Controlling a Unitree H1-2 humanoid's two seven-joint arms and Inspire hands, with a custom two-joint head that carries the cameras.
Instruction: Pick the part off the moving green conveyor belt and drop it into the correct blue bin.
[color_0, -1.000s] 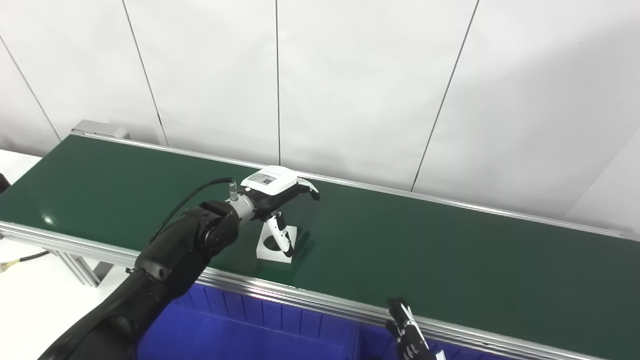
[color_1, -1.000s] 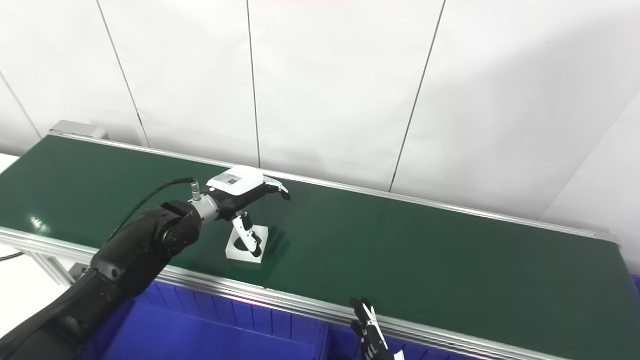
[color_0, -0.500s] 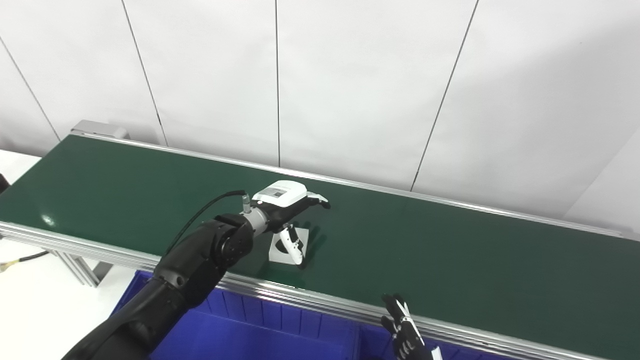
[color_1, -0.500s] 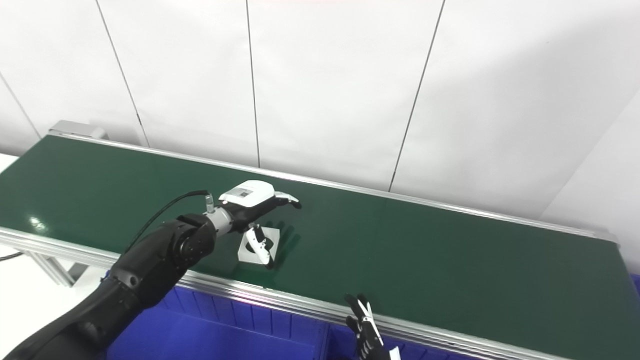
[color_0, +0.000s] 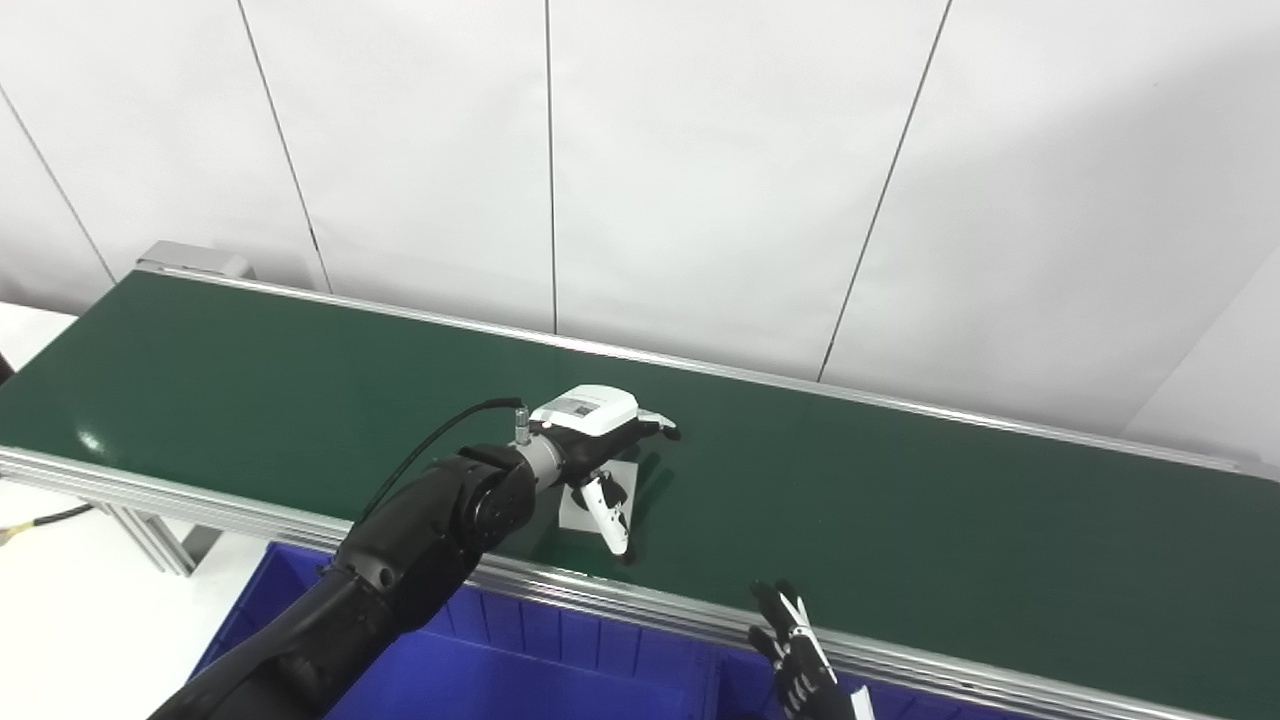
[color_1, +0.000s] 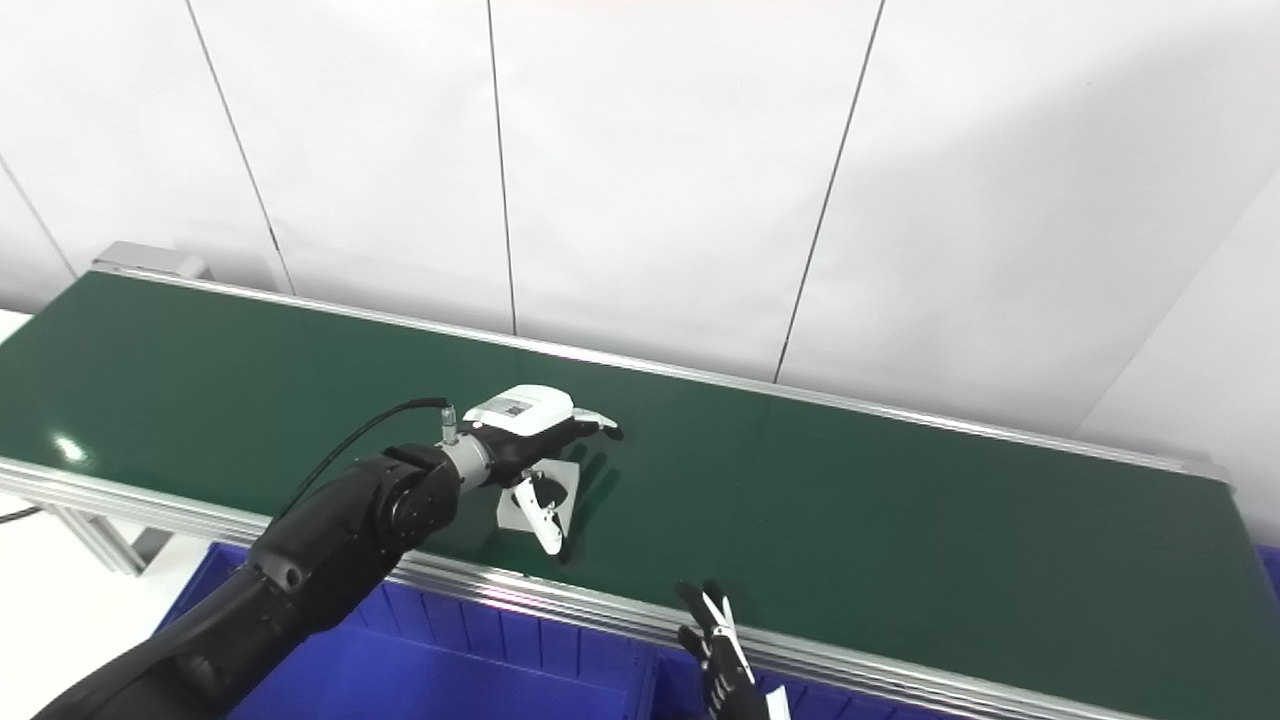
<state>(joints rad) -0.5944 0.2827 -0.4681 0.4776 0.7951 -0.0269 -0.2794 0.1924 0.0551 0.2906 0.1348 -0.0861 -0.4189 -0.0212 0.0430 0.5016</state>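
**Left hand over a white part on the green belt**

A flat white square part (color_0: 585, 500) with a dark round hole lies on the green belt (color_0: 900, 500), close to the belt's near edge and a little left of the middle of the picture. Most of the part is covered from above by the left hand (color_0: 600, 440). The hand has a white back plate with a small printed label, and it reaches out over the part with its palm down. Its fingers (color_0: 655, 428) are spread and stretch past the far side of the part, while the thumb (color_0: 612, 512) hangs down at the near side, its tip at the part's near edge. The fingers are released, not closed on anything, and the part lies flat on the belt. Whether any finger touches the part cannot be told. The left arm (color_0: 420, 540), black with a cable looping over the wrist, comes in from the lower left.

The right hand (color_1: 722, 660) shows only at the bottom edge, right of centre, just before the belt's silver rail (color_0: 700, 615). Its dark fingers point upward and apart, holding nothing, well apart from the part.

Below the rail, nearest the viewer, sits a blue bin (color_0: 520, 660) with a ribbed wall. A white panelled wall (color_0: 700, 150) stands behind the belt.
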